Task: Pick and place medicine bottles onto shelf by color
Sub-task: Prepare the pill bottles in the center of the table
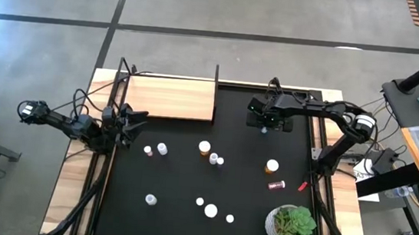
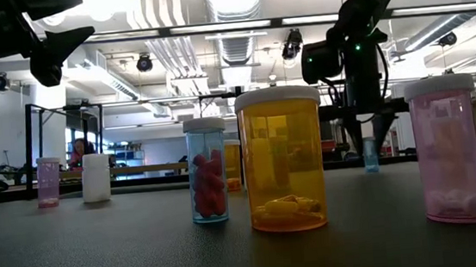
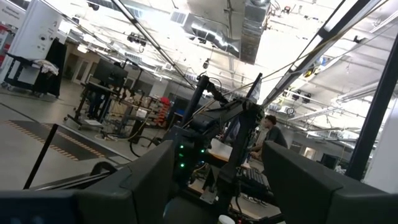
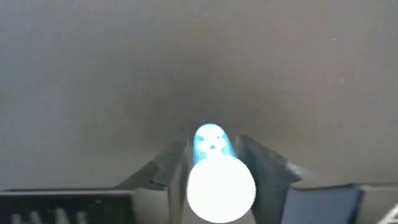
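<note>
The right gripper (image 4: 211, 163) points down at the black mat (image 1: 180, 184), right of the shelf (image 1: 169, 97), its fingers (image 4: 168, 165) pinching a small blue bottle (image 4: 210, 142) standing there. The left gripper (image 1: 133, 122) hovers beside the shelf, fingers partly spread, empty.

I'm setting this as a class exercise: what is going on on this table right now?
A two-armed robot is sorting medicine bottles. The right gripper is down at the mat's far side, its fingers either side of a small blue-tinted bottle with a white cap. The left gripper hangs raised at the mat's left edge, holding nothing. The wooden shelf has no bottles on it; the other bottles are scattered on the black mat.
</note>
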